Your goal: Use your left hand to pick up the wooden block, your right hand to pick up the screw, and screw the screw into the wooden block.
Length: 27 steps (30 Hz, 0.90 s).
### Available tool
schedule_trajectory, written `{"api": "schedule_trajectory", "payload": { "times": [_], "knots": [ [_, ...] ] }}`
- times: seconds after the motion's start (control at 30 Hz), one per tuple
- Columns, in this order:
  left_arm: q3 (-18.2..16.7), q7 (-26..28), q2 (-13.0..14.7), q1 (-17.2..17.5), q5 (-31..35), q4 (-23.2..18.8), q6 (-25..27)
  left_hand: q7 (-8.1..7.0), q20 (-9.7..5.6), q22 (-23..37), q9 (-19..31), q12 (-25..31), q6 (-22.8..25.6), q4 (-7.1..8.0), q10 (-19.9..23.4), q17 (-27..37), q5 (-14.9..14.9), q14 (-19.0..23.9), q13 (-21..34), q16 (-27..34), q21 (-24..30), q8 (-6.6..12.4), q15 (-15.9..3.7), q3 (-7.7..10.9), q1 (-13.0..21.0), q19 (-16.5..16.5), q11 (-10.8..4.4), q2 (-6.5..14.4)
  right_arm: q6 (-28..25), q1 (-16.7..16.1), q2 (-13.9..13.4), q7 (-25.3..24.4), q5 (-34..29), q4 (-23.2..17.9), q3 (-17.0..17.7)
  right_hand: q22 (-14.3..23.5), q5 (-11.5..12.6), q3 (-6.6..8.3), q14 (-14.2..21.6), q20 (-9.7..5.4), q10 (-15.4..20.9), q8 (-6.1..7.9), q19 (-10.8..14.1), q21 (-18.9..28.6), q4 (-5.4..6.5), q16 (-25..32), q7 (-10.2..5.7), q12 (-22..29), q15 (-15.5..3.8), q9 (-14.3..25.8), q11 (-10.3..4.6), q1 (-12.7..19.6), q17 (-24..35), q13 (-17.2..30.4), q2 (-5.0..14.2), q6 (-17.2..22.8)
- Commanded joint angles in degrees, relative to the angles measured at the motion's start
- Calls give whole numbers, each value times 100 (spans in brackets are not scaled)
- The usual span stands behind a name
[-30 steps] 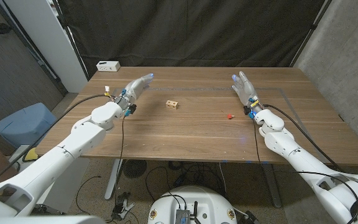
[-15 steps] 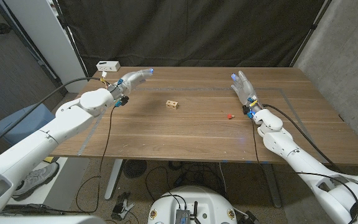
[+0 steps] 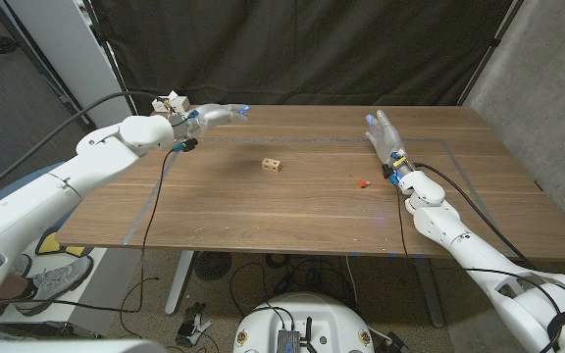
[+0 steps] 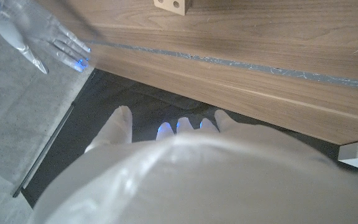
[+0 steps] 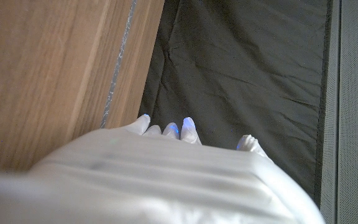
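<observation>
Head view: the wooden block [image 3: 273, 164] lies on the table [image 3: 292, 211] just left of the frame's centre, with 2 small dark holes on the face toward the camera. The screw [image 3: 363, 182], a small red item, lies on the table right of centre, well apart from the block and near the right hand.

The left hand [image 3: 216, 115] is in the upper left of the frame, raised above the table's far left part, fingers extended and apart toward the right; it holds nothing. It is well apart from the block. A white box [image 3: 171, 102] sits at the table's far left edge, partly hidden behind the left arm.

The right hand [image 3: 385, 137] is in the upper right of the frame, raised above the table, fingers extended toward the far edge and slightly apart; it holds nothing. The screw lies just to its lower left, not touching it.

Left wrist view: the left hand [image 4: 185, 162] fills the lower part, fingertips [image 4: 164, 129] apart and empty. The block [image 4: 171, 5] is cut off at the top edge. The right hand [image 4: 33, 34] appears at the upper left, fingers spread.

Right wrist view: the right hand [image 5: 148, 174] fills the lower part, fingertips [image 5: 189, 127] free, against a black curtain [image 5: 241, 68].
</observation>
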Motion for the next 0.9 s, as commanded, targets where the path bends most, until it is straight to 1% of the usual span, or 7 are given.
{"api": "schedule_trajectory", "payload": {
  "times": [0.03, 0.23, 0.4, 0.43, 0.53, 0.63, 0.9],
  "knots": [
    [533, -921, 100, -767, 1402, -175, 303, -103, 13, 19, 30, 56, 57, -35, 95, 27, 35, -6, 34, 44, 34, 69, -61, 19, 161, -13, -61, -16, 184, 168, 99, 227, 36, 427, 4, 18, 27, 32, -56, -70, -13, 17, -44, 24, -21, 22, -22, 29, 20, 19, -5, 86, 0, 8, 1, -3],
    [752, -1121, 54, -999, 2126, -341, 457, -143, 26, 19, 36, 73, 255, -48, 140, 28, 48, 28, 43, 60, 50, 148, -128, 48, 359, 14, -106, -59, 142, 140, 24, 155, -38, 337, -9, 18, 25, 40, -54, -72, 7, 23, -35, 28, -39, 22, -18, 37, 18, 19, 7, 107, -2, 8, -8, 8],
    [957, -1484, -51, -1260, 2610, -287, 385, -161, 66, 18, 40, 80, 240, -56, 160, 29, 52, 41, 47, 63, 56, 138, -148, 65, 478, 35, -181, -99, 189, 108, 21, 140, -50, 328, -4, 18, 24, 47, -50, -80, 12, 25, -29, 31, -49, 24, -21, 39, 12, 19, 9, 120, -3, 9, -8, 12],
    [1012, -1519, -86, -1319, 2752, -268, 346, -165, 72, 17, 41, 90, 238, -59, 188, 29, 50, 45, 48, 64, 38, 135, -152, 72, 533, -7, -203, -123, 160, 93, 15, 109, -56, 307, -7, 18, 24, 48, -47, -79, 16, 26, -29, 31, -50, 25, -21, 40, 9, 19, 5, 122, -3, 9, -7, 15],
    [1082, -1666, -149, -1396, 2999, -270, 373, -259, 124, 17, 38, 97, 267, -56, 254, 31, 21, 20, 45, 59, -62, 130, -183, 94, 890, -478, -235, -307, 142, 94, 21, 119, -47, 318, -13, 18, 24, 58, -37, -82, 43, 36, -27, 32, -62, 28, -8, 50, 7, 19, 24, 137, -4, 9, -4, 40],
    [1264, -1993, -249, -1644, 3364, -188, 258, -326, 264, 22, 35, 134, 323, -39, 438, 34, 2, -68, 40, 56, -48, 125, -206, 81, 1291, -924, -298, -548, 135, 103, 33, 86, -83, 341, -35, 18, 23, 64, -33, -85, 50, 38, -25, 33, -68, 29, -6, 52, 9, 20, 26, 146, -5, 10, -3, 47],
    [1418, -2287, -488, -1876, 4008, -89, 197, -329, 461, 21, 40, 214, 412, -28, 766, 34, 34, -15, 48, 89, -9, 138, -162, 42, 1617, -1107, -313, -773, 130, 158, 87, 91, -117, 452, -80, 17, 17, 73, -27, -82, 59, 36, -17, 36, -99, 30, 6, 52, 18, 20, 32, 177, -7, 11, -23, 45]
  ]
}}
